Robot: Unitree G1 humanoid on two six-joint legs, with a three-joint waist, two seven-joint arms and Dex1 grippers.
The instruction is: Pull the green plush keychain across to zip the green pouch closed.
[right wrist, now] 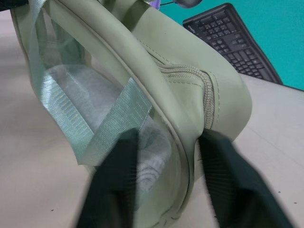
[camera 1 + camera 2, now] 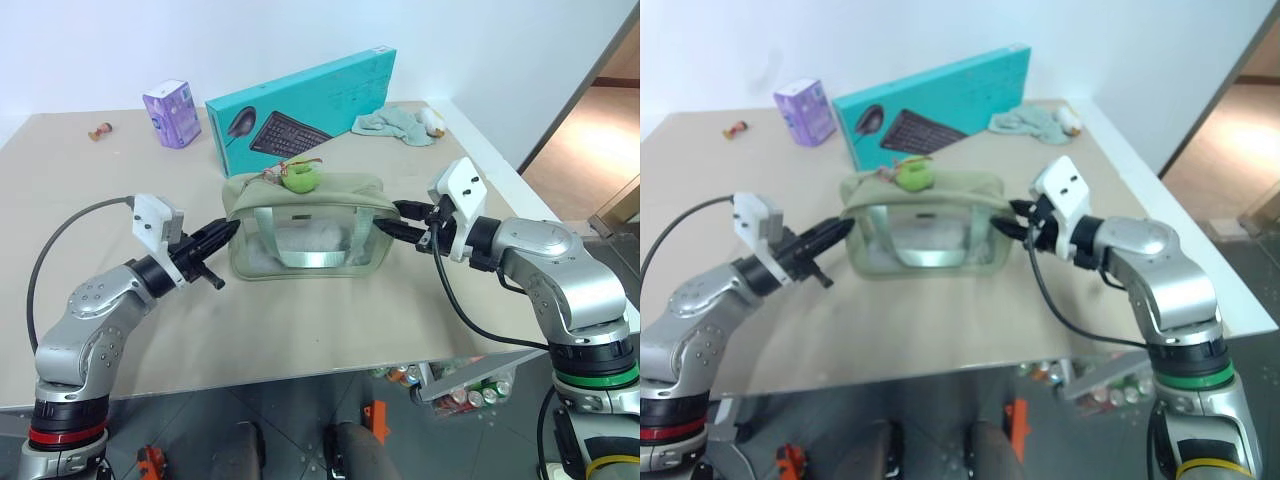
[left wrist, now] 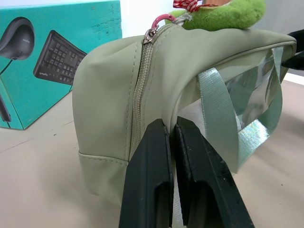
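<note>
Sitting roughly mid-table is the green pouch, clear side panel facing the robot w/ the webbing handle looped over it, and the green plush keychain is resting on top of it, a bit toward the left half, next to the little red-pink tag. Left gripper is at the pouch's left end; in the left wrist view its two black fingers are pressed together w/ basically no gap, about halfway up the front edge of that end panel by the zipper seam, looks like they're nipping the fabric edge there but tbh can't tell for sure. Right gripper is at the opposite end, and the right wrist view shows the fingers spread apart w/ the pouch's corner sitting between them, not squeezed on it afaict. Zipper pull w/ a pink ring is up at the top of the left end, just beside the keychain. Behind the pouch: teal keyboard box standing on edge, purple carton to its left, pale teal cloth at the back right.
</note>
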